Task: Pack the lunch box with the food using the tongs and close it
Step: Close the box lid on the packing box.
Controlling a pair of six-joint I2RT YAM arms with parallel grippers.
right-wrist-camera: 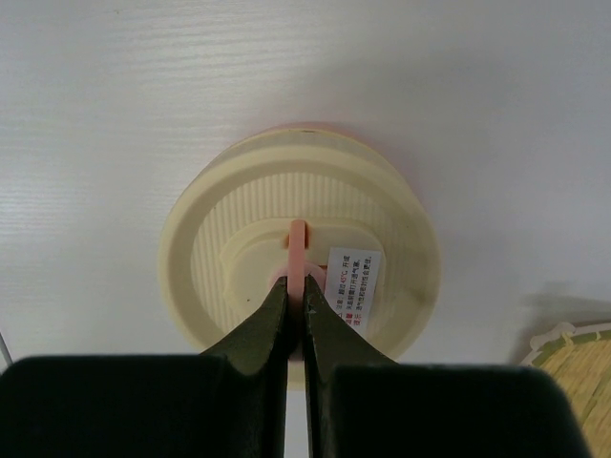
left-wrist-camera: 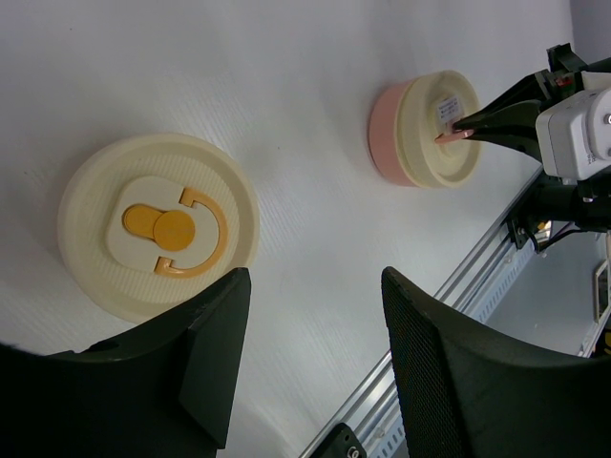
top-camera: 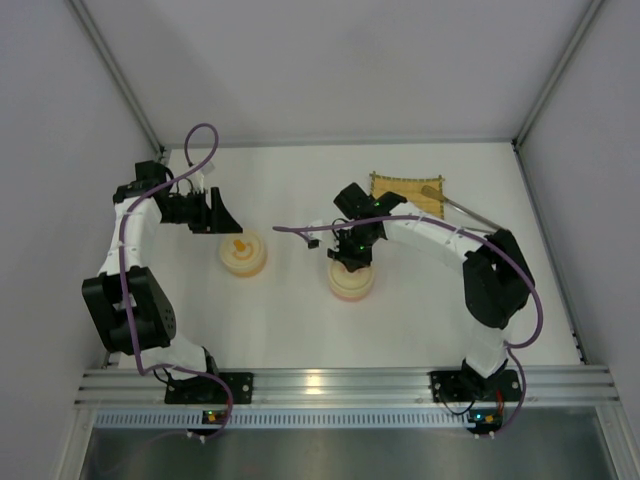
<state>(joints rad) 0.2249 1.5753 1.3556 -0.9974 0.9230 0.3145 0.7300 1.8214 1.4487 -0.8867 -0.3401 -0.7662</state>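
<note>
Now in hand: lid work on the pink box (left-wrist-camera: 387, 134); the right gripper (right-wrist-camera: 298, 291) pinches the pink ring (right-wrist-camera: 298, 243) standing up from the lid (right-wrist-camera: 220, 248), which sits flat on the box; opening or closing cannot be told
Right jaws: shut tight on the thin ring, tips meeting at its base
Left jaws: the left gripper (left-wrist-camera: 315, 286) is partly open, holding nothing, beside the cream box (left-wrist-camera: 95, 210) toward the left edge of the table (top-camera: 300, 330)
Food: not visible in any view; possibly inside a box
Tongs: the tongs (top-camera: 470, 211) lie across the right end of the mat (top-camera: 400, 190) near the far right corner, touched by neither arm
Pink box: mid-table, slightly right of centre, apart from the mat
Next move calls for: if the box is to be filled, a straight level lift by the ring, then a spot to set the lid down and a grip on the tongs; if already packed, only a release
Materials: lid of cream plastic, ribbed around a smooth raised centre bearing a small printed label; ring thin, likely flexible; box wall smooth pink; cream box round, its orange handle (left-wrist-camera: 177, 229) folded flat; mat woven, straw-coloured, bound edge; tongs slim metal with brown tips; table matt white, faintly lined
</note>
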